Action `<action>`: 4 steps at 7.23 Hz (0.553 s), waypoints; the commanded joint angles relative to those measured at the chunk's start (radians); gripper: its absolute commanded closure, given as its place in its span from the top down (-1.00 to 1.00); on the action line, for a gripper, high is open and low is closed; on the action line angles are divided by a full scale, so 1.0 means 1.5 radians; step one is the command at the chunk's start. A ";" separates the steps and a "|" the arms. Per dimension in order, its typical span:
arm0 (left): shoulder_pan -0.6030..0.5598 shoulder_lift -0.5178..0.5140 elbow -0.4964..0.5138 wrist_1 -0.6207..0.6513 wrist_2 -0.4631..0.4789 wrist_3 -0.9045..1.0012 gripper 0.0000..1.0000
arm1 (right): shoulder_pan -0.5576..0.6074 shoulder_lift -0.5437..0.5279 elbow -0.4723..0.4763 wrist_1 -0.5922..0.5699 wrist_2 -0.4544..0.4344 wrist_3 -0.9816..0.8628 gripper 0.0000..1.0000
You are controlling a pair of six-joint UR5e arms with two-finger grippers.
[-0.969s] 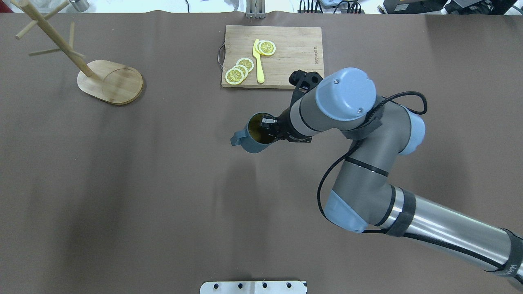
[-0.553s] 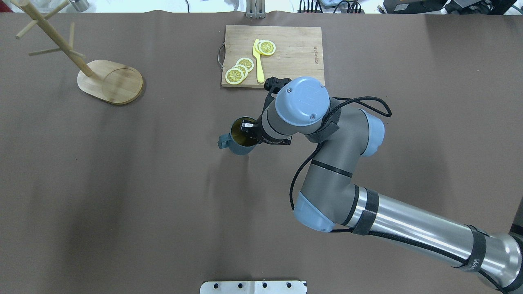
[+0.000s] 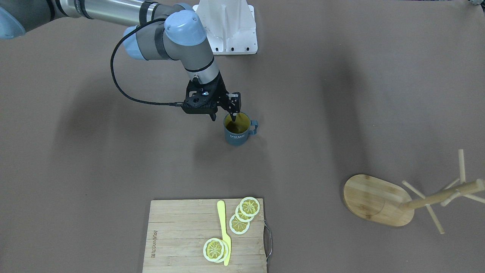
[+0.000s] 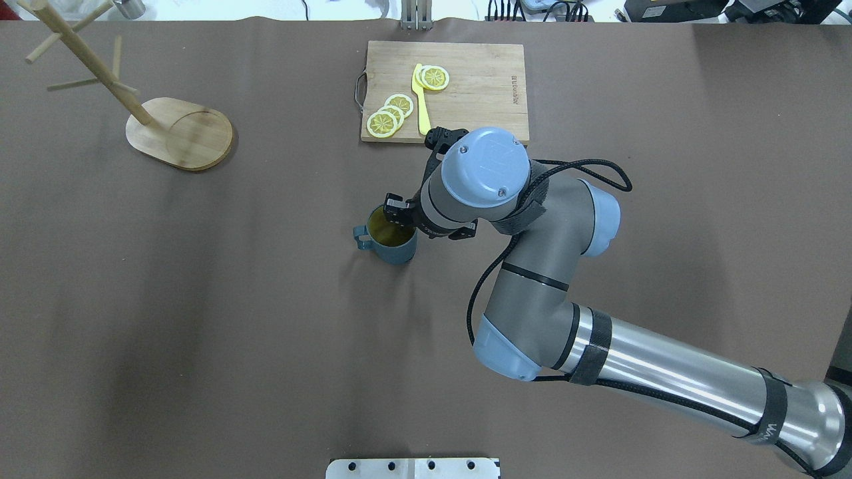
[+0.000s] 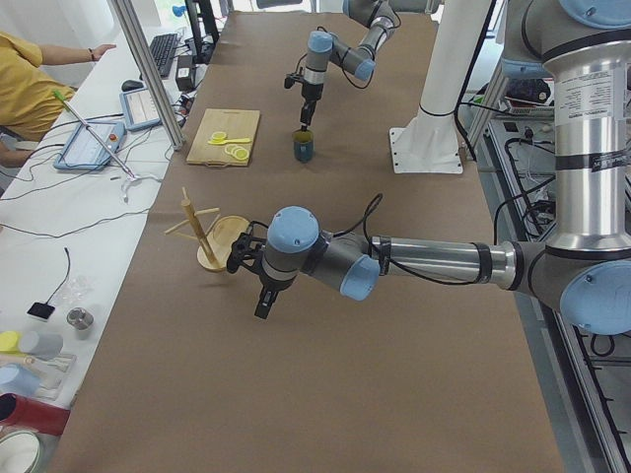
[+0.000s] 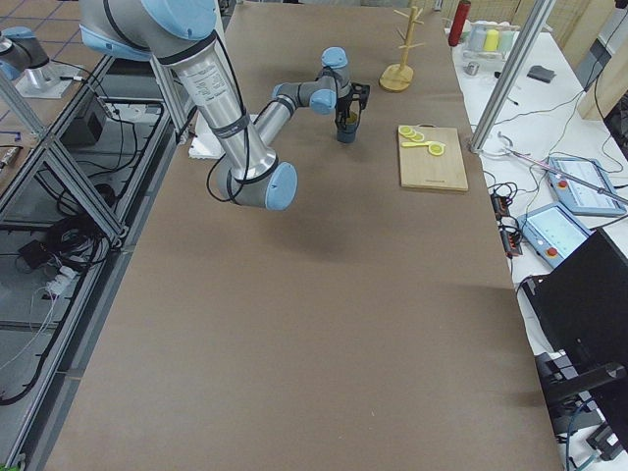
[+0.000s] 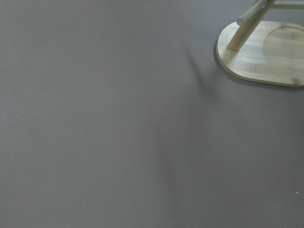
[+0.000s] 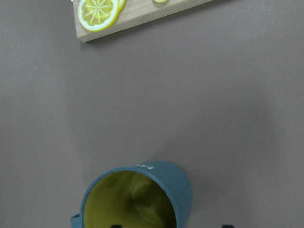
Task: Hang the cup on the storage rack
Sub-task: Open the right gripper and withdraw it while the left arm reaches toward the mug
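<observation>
The slate-blue cup (image 3: 237,137) with a yellow-green inside stands upright on the table near its middle, handle towards the rack; it also shows in the overhead view (image 4: 394,250) and the right wrist view (image 8: 183,190). My right gripper (image 3: 223,115) is open. It straddles the cup's wall, one finger inside the rim and one outside. The bamboo storage rack (image 4: 180,133) stands at the far left, well apart from the cup; its base shows in the left wrist view (image 7: 266,57). My left gripper (image 5: 264,302) hangs near the rack; I cannot tell whether it is open or closed.
A bamboo cutting board (image 4: 479,86) with lemon slices (image 4: 389,114) and a yellow knife (image 4: 421,100) lies just beyond the right arm. Brown table surface lies between the cup and the rack.
The right arm moved left and down with the cup. The cup, tilted and held before, now stands upright on the table with the fingers apart.
</observation>
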 commanded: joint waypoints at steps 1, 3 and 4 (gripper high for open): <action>0.015 -0.020 -0.004 -0.042 -0.046 -0.128 0.96 | 0.055 -0.045 0.097 -0.042 0.060 -0.005 0.99; 0.123 -0.054 -0.007 -0.195 -0.042 -0.381 0.96 | 0.134 -0.157 0.153 -0.035 0.123 -0.062 0.99; 0.167 -0.106 -0.019 -0.204 -0.013 -0.508 0.96 | 0.174 -0.201 0.152 -0.035 0.146 -0.155 0.99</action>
